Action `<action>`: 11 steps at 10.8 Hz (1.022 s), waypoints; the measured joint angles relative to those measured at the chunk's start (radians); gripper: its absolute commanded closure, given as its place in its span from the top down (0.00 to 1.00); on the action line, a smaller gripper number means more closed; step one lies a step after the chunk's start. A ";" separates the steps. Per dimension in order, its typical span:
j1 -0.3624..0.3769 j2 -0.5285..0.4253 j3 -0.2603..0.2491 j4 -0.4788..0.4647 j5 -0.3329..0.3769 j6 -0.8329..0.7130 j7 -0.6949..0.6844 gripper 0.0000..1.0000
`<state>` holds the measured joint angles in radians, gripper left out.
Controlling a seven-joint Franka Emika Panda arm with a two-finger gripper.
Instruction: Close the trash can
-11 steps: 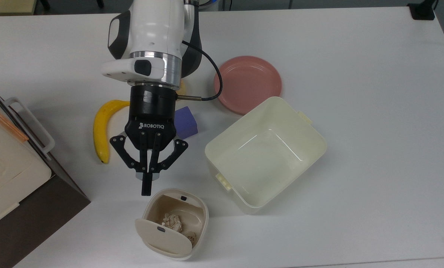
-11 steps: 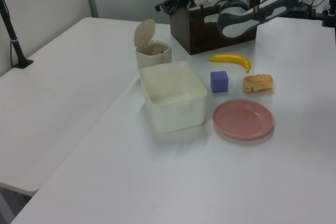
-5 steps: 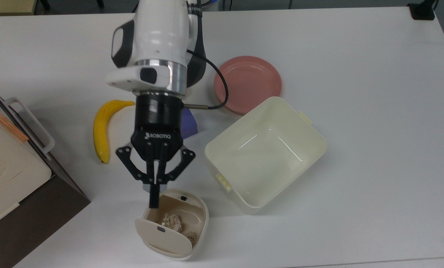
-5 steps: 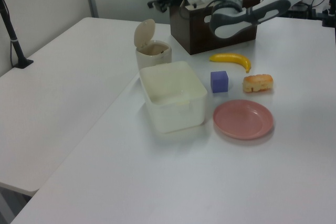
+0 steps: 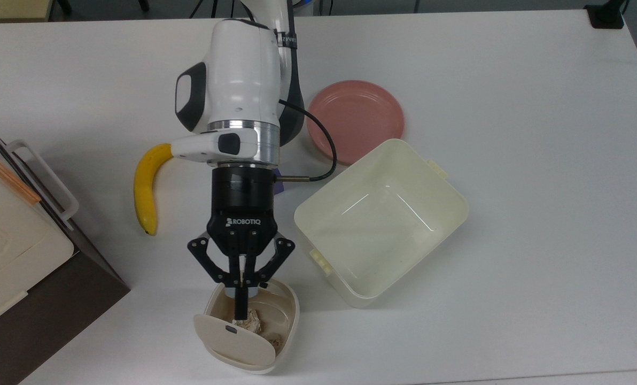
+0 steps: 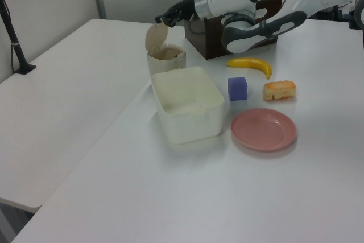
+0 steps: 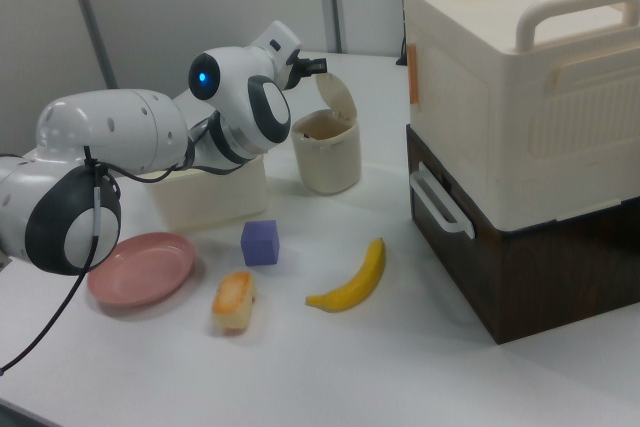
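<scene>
Table point(image 5: 511, 107): white. Trash can point(image 5: 289, 313): near the top view's lower edge, beside the lidless tub point(image 5: 382, 224); lid point(image 5: 235, 342) upright, closing not yet done. My fingers point(image 5: 240, 313): pressed together, empty, above its mouth.

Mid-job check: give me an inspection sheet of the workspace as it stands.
Surface: white table, no spills seen.
Job's things: small cream-beige trash can, hinged lid open and upright; crumpled paper inside.
Clutter: yellow banana, purple cube, bread roll, pink plate, large lidless cream tub.
Grippers: gripper shut, over the can's opening.
Cables: black cable looping from the wrist.
Surroundings: cream box on dark brown box.
</scene>
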<state>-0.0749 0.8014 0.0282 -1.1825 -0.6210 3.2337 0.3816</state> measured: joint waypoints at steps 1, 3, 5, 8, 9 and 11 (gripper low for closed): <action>0.000 0.002 0.009 0.002 0.000 0.000 0.000 0.00; 0.000 0.004 0.012 0.006 0.000 0.000 0.000 0.00; -0.002 0.011 0.012 0.022 0.000 0.000 0.000 0.00; -0.003 0.015 0.012 0.029 0.001 0.000 0.000 0.00; -0.003 0.013 0.012 0.029 0.016 0.000 0.002 0.00; -0.003 -0.003 0.013 0.028 0.132 0.000 0.004 0.31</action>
<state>-0.0784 0.7981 0.0415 -1.1542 -0.4889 3.2337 0.3858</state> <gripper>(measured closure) 0.991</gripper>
